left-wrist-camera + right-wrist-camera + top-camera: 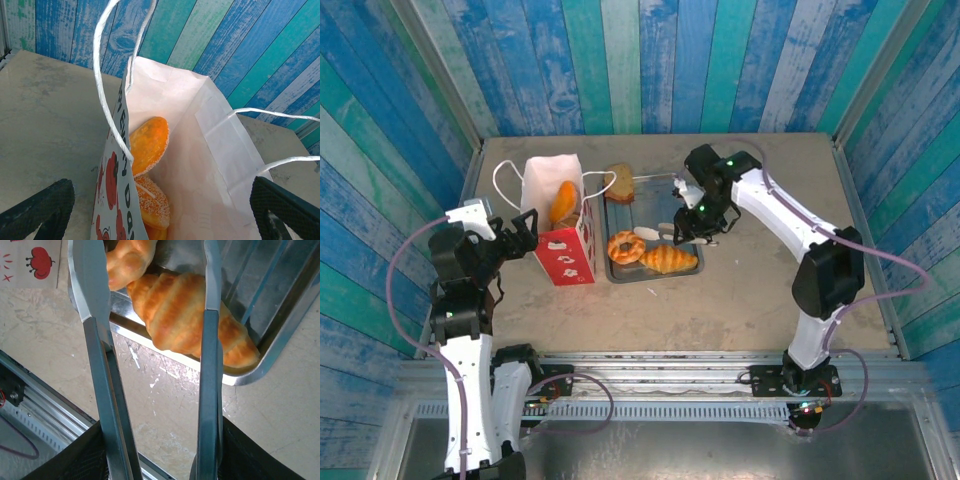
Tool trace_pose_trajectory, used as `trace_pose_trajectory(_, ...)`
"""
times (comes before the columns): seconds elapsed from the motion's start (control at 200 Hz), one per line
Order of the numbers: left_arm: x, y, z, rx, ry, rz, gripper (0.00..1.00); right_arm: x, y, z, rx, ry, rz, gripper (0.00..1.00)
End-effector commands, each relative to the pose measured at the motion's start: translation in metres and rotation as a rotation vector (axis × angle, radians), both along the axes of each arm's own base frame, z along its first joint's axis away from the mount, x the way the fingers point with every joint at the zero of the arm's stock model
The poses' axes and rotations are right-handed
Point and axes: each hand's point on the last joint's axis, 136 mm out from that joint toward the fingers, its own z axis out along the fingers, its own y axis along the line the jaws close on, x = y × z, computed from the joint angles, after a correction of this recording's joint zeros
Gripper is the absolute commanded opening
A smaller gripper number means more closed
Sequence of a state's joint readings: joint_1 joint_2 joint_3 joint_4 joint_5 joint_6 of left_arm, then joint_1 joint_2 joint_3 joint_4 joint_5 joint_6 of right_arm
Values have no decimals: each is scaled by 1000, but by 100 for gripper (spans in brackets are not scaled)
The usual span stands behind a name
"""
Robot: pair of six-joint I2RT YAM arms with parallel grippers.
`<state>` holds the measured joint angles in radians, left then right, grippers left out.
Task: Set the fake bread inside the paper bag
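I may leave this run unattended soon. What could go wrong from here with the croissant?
The open tongs straddle the glossy croissant; it could slip when squeezed or lifted. The cord handles splay out on either side of the opening of the paper bag, so a delivery might snag them or tip the bag.

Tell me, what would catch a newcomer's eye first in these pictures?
Probably the white-and-red paper bag standing left of centre, with orange pastries already inside. Right beside it, a metal tray holds a ring donut and a croissant, and long metal tongs sit poised either side of the croissant.
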<state>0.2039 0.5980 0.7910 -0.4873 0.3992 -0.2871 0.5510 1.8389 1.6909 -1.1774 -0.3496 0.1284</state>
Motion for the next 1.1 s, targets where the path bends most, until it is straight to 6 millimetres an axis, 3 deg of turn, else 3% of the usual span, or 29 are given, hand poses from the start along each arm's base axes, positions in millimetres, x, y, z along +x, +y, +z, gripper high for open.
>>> trace_pose_trajectory(0.0,1,2,-4,18,0,3,94,-3,8,1,7,27,43,53)
trace_pose_trajectory(0.356,2,5,-7,37,9,16,94,3,27,-17,-14,76,97,52)
trace_pose_trajectory(0.952,1,6,-8,33,14,24,94,9,30,-33,-44,112,111,49)
trace_pose_trajectory(1.092,2,7,-10,32,18,26,94,0,41,-34,-42,117,145,47)
